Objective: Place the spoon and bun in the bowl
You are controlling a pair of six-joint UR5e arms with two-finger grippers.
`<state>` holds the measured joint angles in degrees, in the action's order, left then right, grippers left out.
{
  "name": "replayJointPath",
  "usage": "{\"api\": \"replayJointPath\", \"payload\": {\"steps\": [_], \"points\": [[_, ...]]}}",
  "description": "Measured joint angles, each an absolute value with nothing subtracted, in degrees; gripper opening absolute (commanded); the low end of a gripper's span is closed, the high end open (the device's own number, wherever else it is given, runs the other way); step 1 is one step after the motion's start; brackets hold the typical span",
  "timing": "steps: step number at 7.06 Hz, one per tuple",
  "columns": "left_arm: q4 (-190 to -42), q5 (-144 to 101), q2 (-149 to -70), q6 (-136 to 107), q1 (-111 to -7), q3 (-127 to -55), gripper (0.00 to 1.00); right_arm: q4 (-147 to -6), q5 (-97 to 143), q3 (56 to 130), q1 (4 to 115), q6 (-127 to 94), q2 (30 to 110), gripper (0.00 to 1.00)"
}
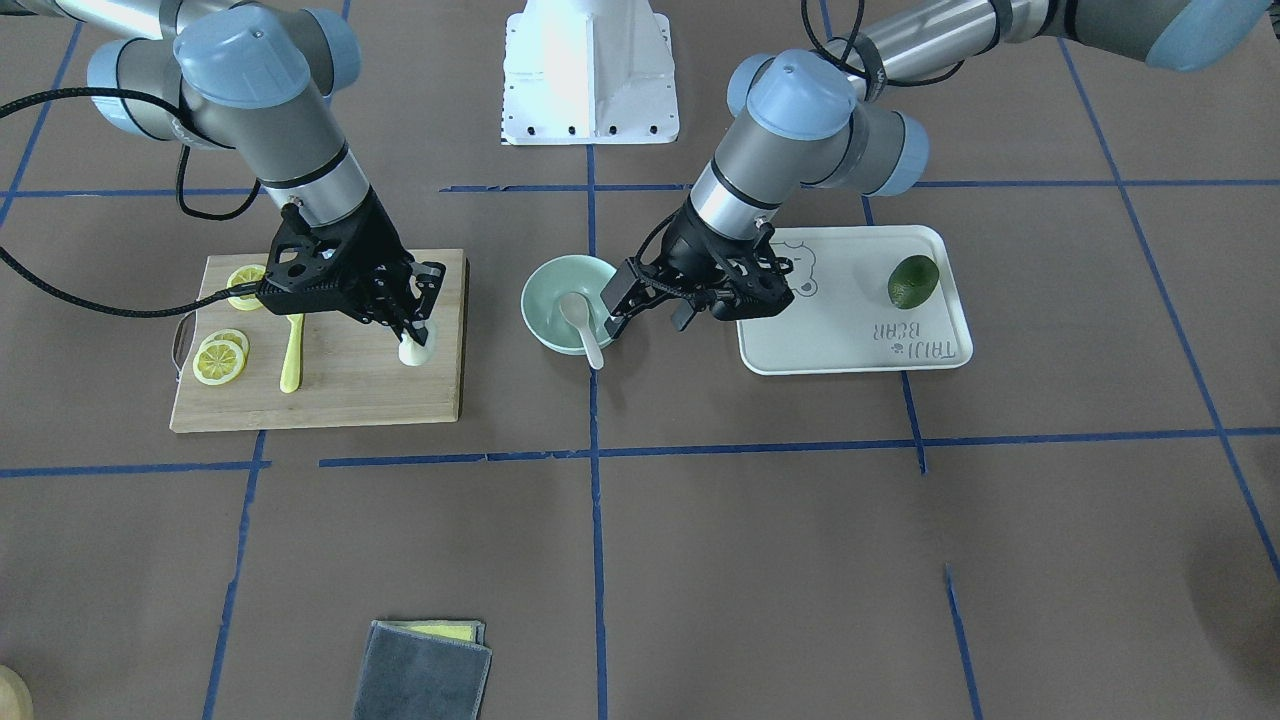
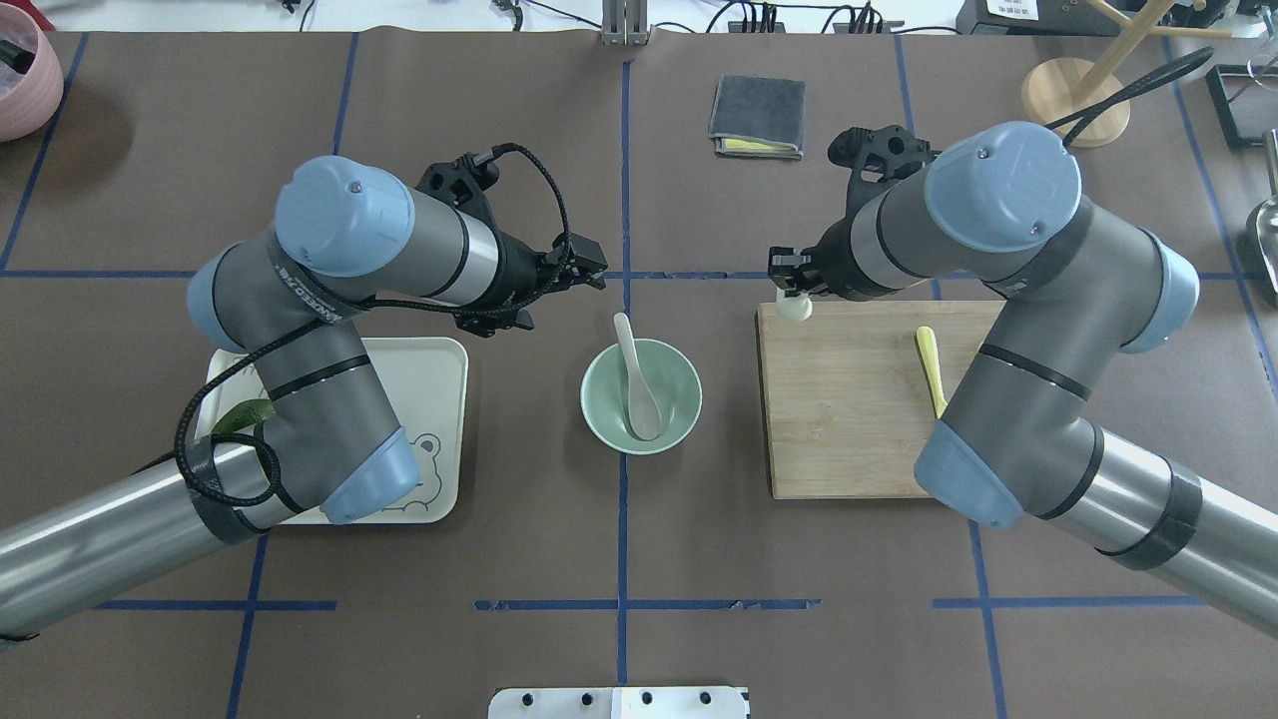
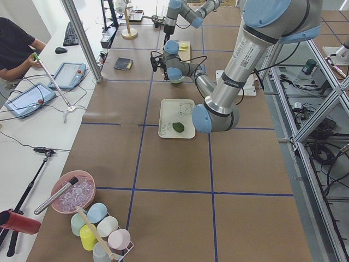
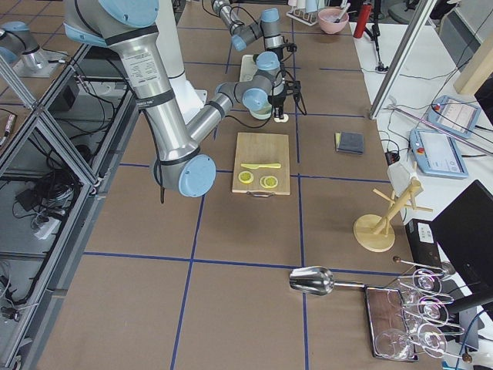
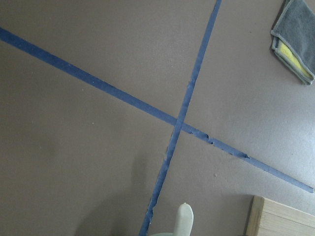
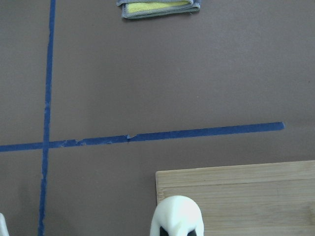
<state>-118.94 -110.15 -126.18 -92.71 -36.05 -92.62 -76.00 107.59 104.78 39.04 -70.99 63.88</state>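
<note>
The bun point(image 1: 415, 355) is held up in the right gripper above the edge of the cutting board point(image 1: 340, 395) nearest the bowl point(image 1: 540, 283). It looks soft, so a hard squeeze could dent it or pop it sideways out of the fingers. A shallow pinch high on the dome risks dropping it onto the table on the way across. The spoon point(image 1: 582, 320) already lies in the bowl with its handle leaning over the rim (a bun set down on that handle could tip it out). The left gripper point(image 1: 650, 308) hangs just beside the bowl, so the carry path looks tight. The right gripper point(image 1: 418, 335) has its fingers down either side of the bun and seems to be pressing on it, though the wrist view shows only the tips. The left gripper's fingers stand apart, holding nothing
</note>
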Motion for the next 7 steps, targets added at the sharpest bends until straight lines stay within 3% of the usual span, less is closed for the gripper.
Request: {"api": "replayJointPath", "payload": {"steps": [3, 5, 6, 7], "points": [[-103.0, -111.57, -122.6, -72.63, -41.75, -100.78, 1.0, -75.63, 105.25, 97.4, 34.01, -72.93, 55.74, 0.0], [-99.02, -111.68, -120.28, -63.26, -46.12, -102.57, 1.0, -75.55, 102.29, 93.97, 30.46, -74.36, 52.28, 0.0], [-97.61, -111.7, -119.84, -60.05, -47.8, -102.77, 1.0, -75.68, 101.67, 93.54, 29.08, -75.43, 51.48, 0.11], [-96.59, -111.73, -119.67, -57.62, -49.18, -102.86, 1.0, -75.85, 101.37, 93.42, 28.08, -76.32, 51.13, 0.99]]}}
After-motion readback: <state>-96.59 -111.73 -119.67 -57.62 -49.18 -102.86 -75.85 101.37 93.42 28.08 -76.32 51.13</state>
